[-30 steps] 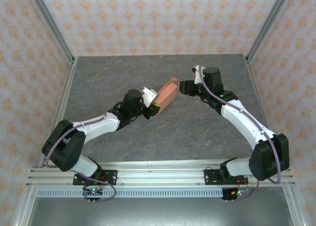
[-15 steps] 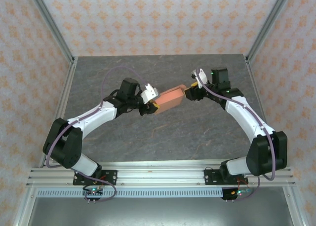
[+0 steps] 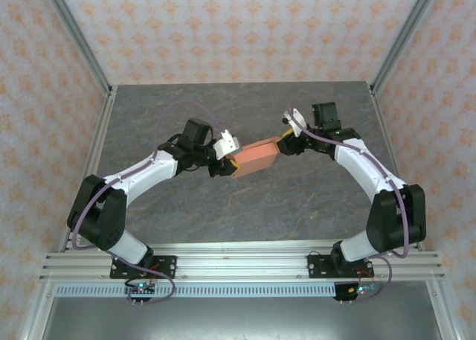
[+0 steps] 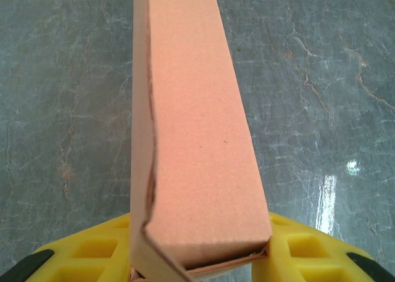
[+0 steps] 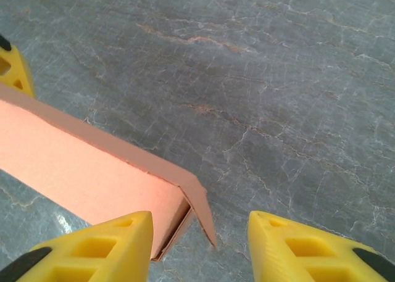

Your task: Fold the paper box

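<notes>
The salmon-orange paper box (image 3: 255, 155) hangs above the table, lying roughly level between the two arms. My left gripper (image 3: 227, 162) is shut on its left end; in the left wrist view the box (image 4: 191, 140) runs away from the camera, pinched between both yellow fingers (image 4: 302, 251) of the gripper (image 4: 199, 266). My right gripper (image 3: 285, 143) stands open around the right end. In the right wrist view that end (image 5: 92, 177) lies next to the left finger (image 5: 99, 251), with an end flap (image 5: 200, 205) ajar. The right finger is apart from it, with the gripper (image 5: 200, 248) midway.
The grey stone-patterned table (image 3: 238, 199) stretches under both arms. Metal frame posts (image 3: 89, 65) and patterned walls close in the left, right and back sides. An aluminium rail (image 3: 238, 262) with the arm bases runs along the near edge.
The left gripper has swung the box from steeply tilted to nearly level, pointing right. The right gripper has moved down at the box's free end and its jaws have narrowed a little.
</notes>
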Robot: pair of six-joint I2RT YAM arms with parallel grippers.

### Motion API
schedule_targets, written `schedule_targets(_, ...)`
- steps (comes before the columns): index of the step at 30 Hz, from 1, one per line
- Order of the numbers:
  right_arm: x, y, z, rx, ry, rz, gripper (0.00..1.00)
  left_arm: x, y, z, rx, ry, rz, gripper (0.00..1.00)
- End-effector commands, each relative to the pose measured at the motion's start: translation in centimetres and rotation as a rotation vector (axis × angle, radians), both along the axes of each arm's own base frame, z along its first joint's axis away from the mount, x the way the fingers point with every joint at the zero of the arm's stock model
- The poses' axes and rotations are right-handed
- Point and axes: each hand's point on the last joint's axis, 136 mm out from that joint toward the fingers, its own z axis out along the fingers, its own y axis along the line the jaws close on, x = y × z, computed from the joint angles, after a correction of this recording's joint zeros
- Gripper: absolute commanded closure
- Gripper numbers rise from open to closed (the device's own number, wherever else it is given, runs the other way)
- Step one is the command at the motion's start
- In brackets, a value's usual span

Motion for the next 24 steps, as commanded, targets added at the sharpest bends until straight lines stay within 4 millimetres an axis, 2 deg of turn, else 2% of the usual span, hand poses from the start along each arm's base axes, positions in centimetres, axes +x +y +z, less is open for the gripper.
schedule_targets(1, -0.2, 0.8, 0.3, -0.003, -0.005, 0.055, 0.6, 0.2, -0.4, 1.1, -0.019, -0.01, -0.023, 0.62)
schedule_targets(6, 0.4, 0.7, 0.4, -0.022, -0.017, 0.035, 0.75, 0.2, -0.3, 1.1, -0.016, -0.009, -0.021, 0.62)
schedule_targets(15, 1.1, 1.2, 0.8, -0.034, 0.034, -0.075, 0.94, 0.9, -0.2, 0.9, -0.008, -0.014, 0.012, 0.63)
schedule_targets(24, 1.1, 0.8, 0.9, -0.061, 0.159, -0.354, 1.0, 1.8, 0.3, 0.3, 0.029, -0.015, 0.059, 0.63)
